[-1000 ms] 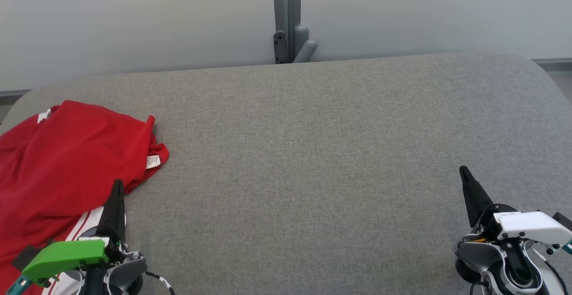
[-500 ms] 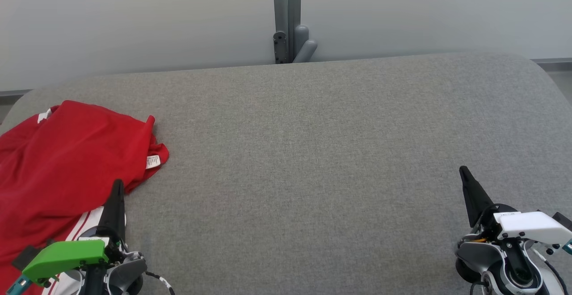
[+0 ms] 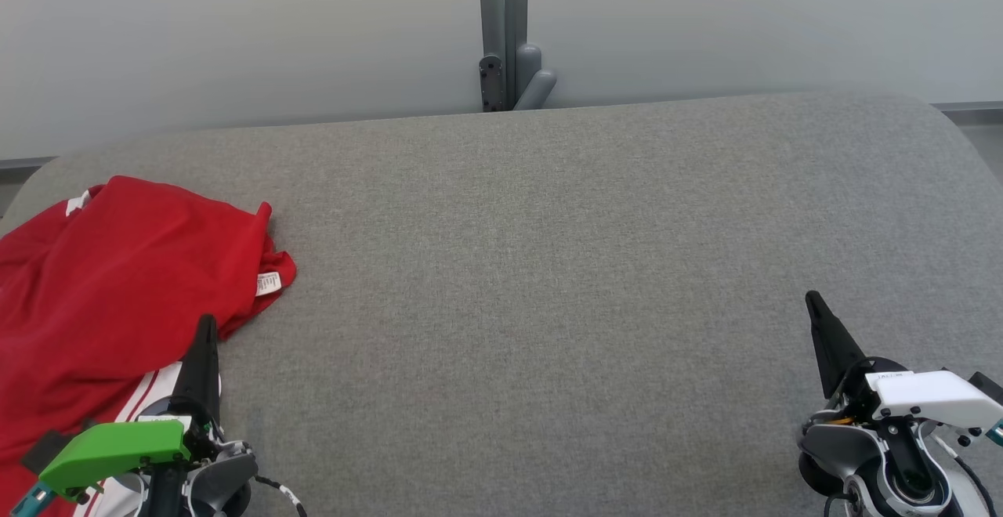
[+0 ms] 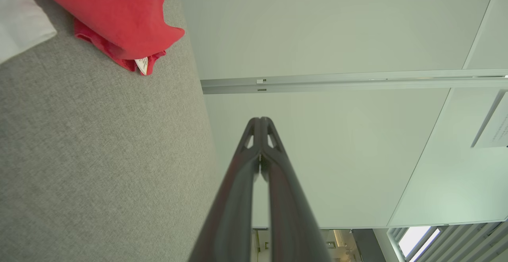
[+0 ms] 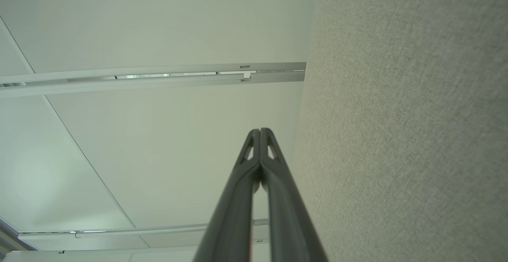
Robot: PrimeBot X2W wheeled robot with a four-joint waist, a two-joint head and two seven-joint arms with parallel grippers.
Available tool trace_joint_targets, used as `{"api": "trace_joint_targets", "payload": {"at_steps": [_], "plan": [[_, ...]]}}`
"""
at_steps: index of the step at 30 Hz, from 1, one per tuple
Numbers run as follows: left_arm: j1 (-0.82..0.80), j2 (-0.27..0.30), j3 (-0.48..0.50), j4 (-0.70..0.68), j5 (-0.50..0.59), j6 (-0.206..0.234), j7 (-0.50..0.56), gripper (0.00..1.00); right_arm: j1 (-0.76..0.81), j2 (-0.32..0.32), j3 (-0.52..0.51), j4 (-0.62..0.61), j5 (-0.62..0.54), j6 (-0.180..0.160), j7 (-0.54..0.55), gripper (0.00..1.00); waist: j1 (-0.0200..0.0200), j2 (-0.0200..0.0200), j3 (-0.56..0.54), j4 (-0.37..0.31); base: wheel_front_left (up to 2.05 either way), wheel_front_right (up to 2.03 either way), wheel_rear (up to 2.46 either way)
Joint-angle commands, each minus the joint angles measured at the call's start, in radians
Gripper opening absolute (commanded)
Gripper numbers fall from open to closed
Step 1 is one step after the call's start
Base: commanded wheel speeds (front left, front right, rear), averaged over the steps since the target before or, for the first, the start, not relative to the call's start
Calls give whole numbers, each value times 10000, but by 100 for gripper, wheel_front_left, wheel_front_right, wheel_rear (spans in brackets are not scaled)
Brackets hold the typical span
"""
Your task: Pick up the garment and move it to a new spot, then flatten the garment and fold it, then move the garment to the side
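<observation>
At left table (image 3: 548, 266) edge, red garment (image 3: 117, 282)

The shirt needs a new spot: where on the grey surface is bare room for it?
Bare: the whole middle of the grey fabric surface, from the tagged edge of the red shirt to the right tool, and the right end beyond. Crowded: the left end, where the shirt lies by the left tool.
</observation>
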Motion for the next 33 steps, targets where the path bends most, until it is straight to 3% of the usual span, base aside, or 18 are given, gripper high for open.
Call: {"api": "trace_joint_targets", "payload": {"at_steps": [1,33], "plan": [[-128,82,5,-9,3,-65,41,0,-118,-57,-11,1,68,26,44,0,0,0,0,0,0,0,0],[-129,82,5,-10,5,-65,41,0,-119,-57,-11,1,68,26,44,0,0,0,0,0,0,0,0]]}}
